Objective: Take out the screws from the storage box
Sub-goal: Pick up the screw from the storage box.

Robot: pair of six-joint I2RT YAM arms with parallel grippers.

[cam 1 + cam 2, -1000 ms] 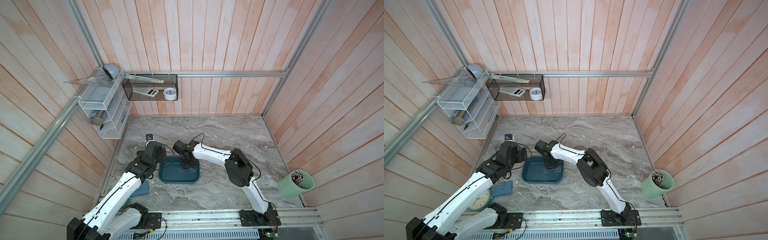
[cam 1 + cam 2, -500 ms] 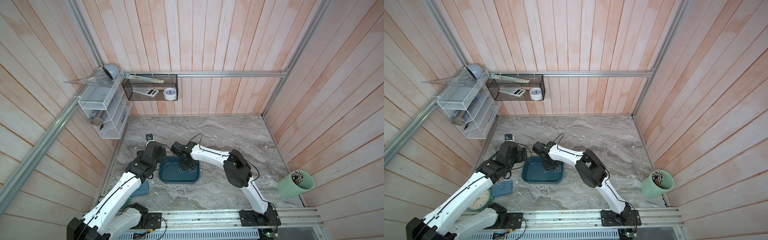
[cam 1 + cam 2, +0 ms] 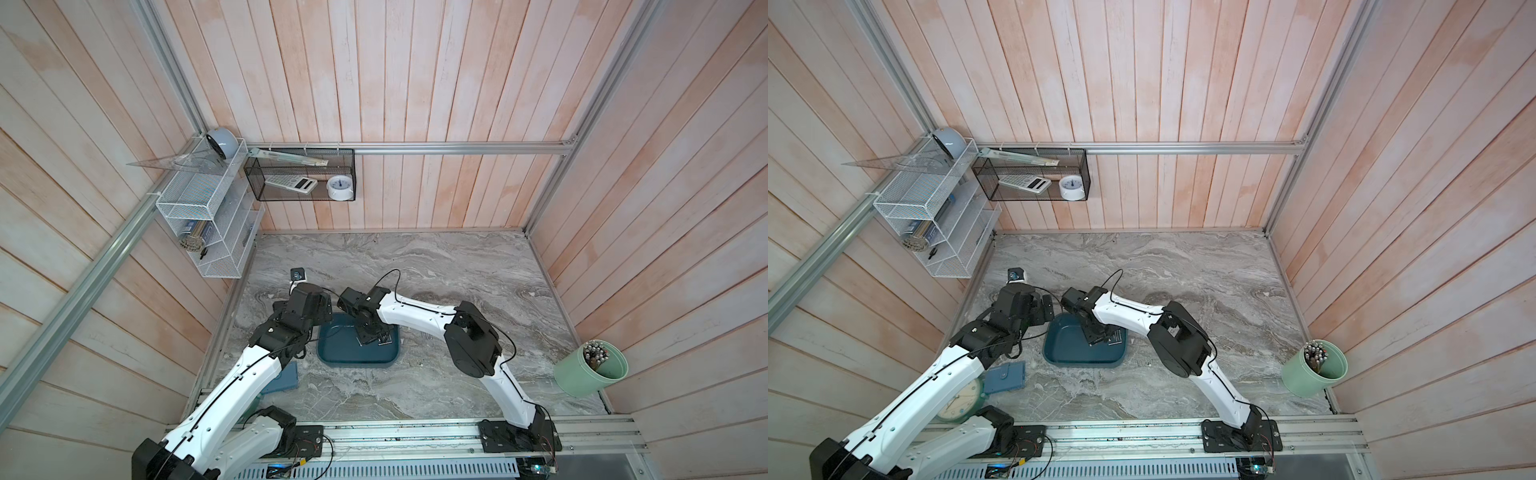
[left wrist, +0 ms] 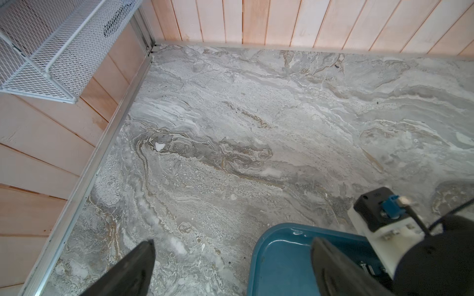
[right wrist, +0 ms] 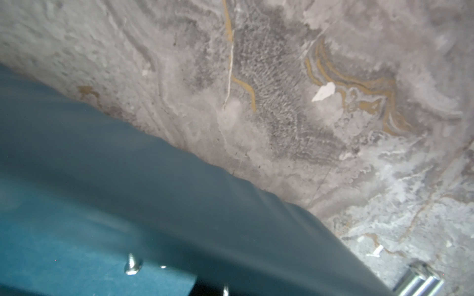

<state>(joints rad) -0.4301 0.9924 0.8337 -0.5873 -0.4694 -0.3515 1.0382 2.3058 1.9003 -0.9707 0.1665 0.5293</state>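
The dark teal storage box (image 3: 353, 357) lies on the marble near the left arm, seen in both top views. My right gripper (image 3: 369, 334) reaches down into it next to a small cluster of silver screws (image 3: 384, 340). Its jaws read as shut, and whether they hold a screw is hidden. In the right wrist view one screw (image 5: 133, 264) lies on the box floor. A few screws (image 5: 420, 279) lie on the marble just outside the rim (image 5: 179, 179). My left gripper (image 4: 230, 271) hangs open and empty over the box's far left corner (image 4: 269, 238).
A pale green cup (image 3: 590, 370) of metal rods stands by the right wall. A blue pouch (image 3: 1005, 376) and a round clock (image 3: 959, 403) lie under the left arm. A white wire rack (image 3: 203, 224) and a black mesh basket (image 3: 299, 174) hang on the walls.
My right wrist has shifted slightly to the left inside the box. The left arm has not moved.
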